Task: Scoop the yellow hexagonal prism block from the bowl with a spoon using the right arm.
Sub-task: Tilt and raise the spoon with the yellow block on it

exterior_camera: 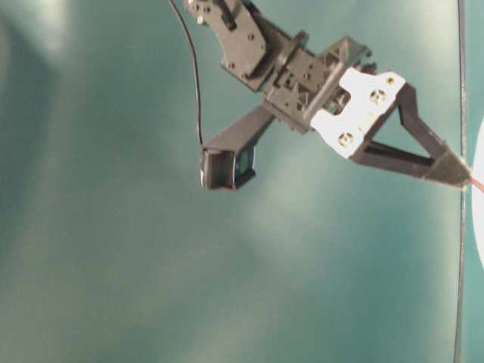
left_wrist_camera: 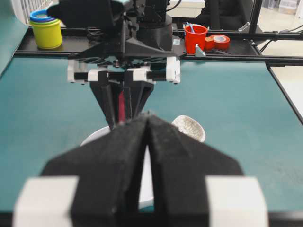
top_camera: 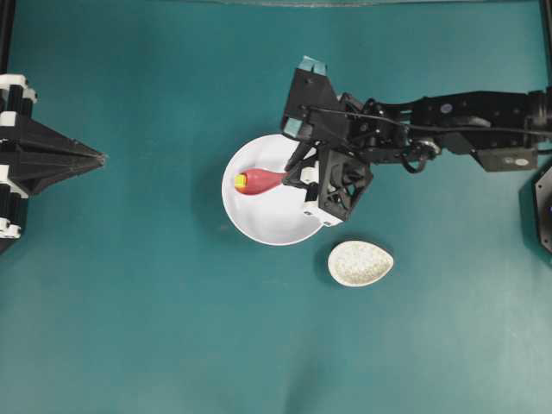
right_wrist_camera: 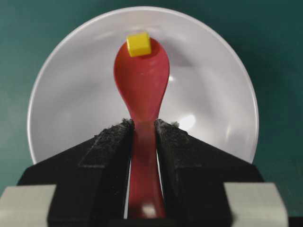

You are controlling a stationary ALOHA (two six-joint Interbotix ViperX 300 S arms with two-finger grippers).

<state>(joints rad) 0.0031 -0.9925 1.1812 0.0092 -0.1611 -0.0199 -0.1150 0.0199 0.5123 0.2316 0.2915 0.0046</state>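
Overhead view: white bowl (top_camera: 272,191) just left of centre on the teal worktop (top_camera: 155,302). Right arm (top_camera: 448,121) reaching in from the right edge, its gripper (top_camera: 291,178) over the bowl's right rim. Pink-red spoon (top_camera: 259,181) pointing left across the bowl, the yellow hexagonal prism block (top_camera: 240,181) at the tip of its head. Speckled oval spoon rest (top_camera: 360,263) lower right of the bowl, apart from it. Left gripper (top_camera: 97,159) at the left edge, well away, fingers drawn to a single point.

Table-level view: only the right gripper (exterior_camera: 463,178) from the side, fingers closed on the spoon's handle, tip at the right edge just beside a sliver of bowl (exterior_camera: 479,204). Spoon head and block hidden here.

Left wrist view: own closed fingers (left_wrist_camera: 118,156) filling the lower frame. Beyond, the right gripper (left_wrist_camera: 124,112) facing the camera with the spoon's handle (left_wrist_camera: 122,105) as a red strip between its fingers. Spoon rest (left_wrist_camera: 189,127) right of centre. Yellow cup (left_wrist_camera: 46,29) upper left and red cup (left_wrist_camera: 195,38) upper right on the rear rail, shown in no other view.

Right wrist view: clearest on the grip. Black fingers (right_wrist_camera: 106,151) clamped on both sides of the spoon's (right_wrist_camera: 142,80) handle. Block (right_wrist_camera: 138,44) sitting on the far tip of the spoon head, inside the bowl (right_wrist_camera: 61,94); whether the head is clear of the bowl floor cannot be told.
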